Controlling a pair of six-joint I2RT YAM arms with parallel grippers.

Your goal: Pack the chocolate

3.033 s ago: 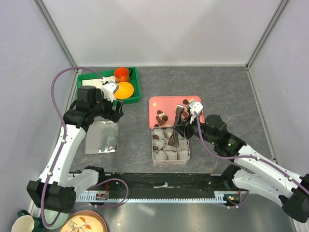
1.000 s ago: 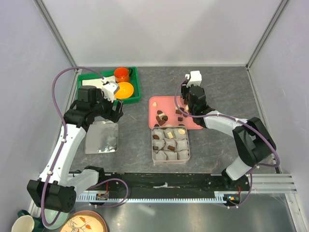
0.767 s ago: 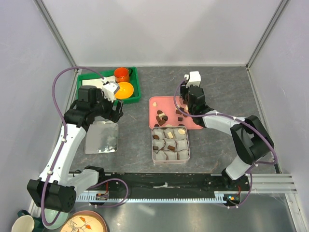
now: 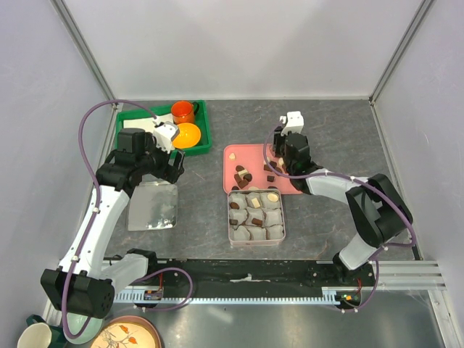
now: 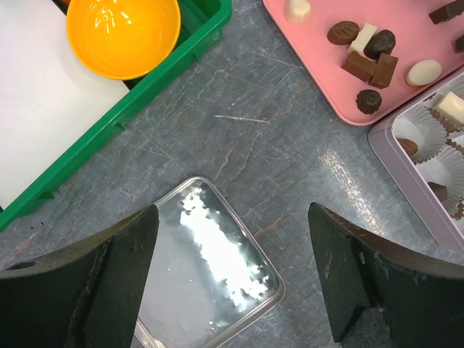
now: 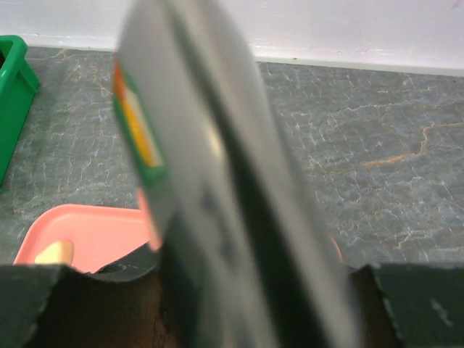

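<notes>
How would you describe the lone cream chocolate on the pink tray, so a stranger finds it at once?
Find the pink tray behind the square tin. In its far-left corner lies a pale cream chocolate. It sits alone, away from the dark pieces.

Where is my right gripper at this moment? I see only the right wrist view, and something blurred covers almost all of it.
Observer: In the top view the right gripper is over the right part of the pink tray, close to loose chocolates.
Operator: Is the square tin filled?
Observer: Partly. The square tin has pieces in its far and middle rows, and the near row looks empty.
Operator: What does the left arm do?
Observer: The left gripper is open above the shiny lid and holds nothing.
</notes>
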